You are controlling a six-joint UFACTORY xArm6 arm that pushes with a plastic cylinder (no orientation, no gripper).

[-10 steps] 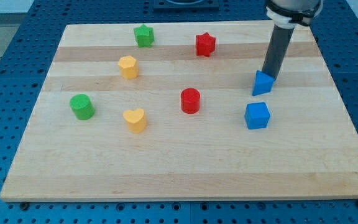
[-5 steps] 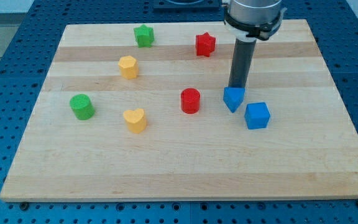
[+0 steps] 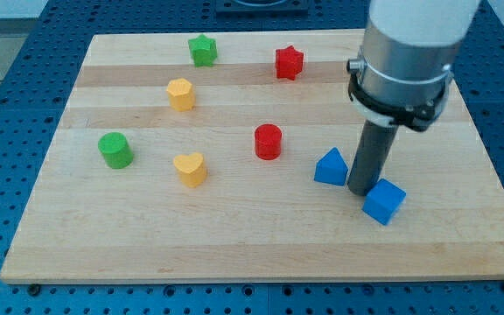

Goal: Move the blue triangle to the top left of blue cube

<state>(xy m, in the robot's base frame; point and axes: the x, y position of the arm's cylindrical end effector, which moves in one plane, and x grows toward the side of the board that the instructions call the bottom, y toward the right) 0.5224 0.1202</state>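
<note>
The blue triangle (image 3: 331, 166) lies on the wooden board (image 3: 234, 254) right of centre. The blue cube (image 3: 384, 201) sits just below and to the right of it, turned at an angle. My tip (image 3: 360, 190) stands between the two, touching or almost touching the cube's upper left side and close to the triangle's right side. The rod and the wide arm body above it hide part of the board behind them.
A red cylinder (image 3: 269, 141) stands left of the triangle. A yellow heart (image 3: 190, 168), a green cylinder (image 3: 115, 150), a yellow block (image 3: 180, 93), a green star (image 3: 203, 50) and a red star (image 3: 289, 62) lie further left and up.
The tip pushed the blue triangle left and down past the cube, then moved in between them. The blue cube has shifted down and right and turned.
</note>
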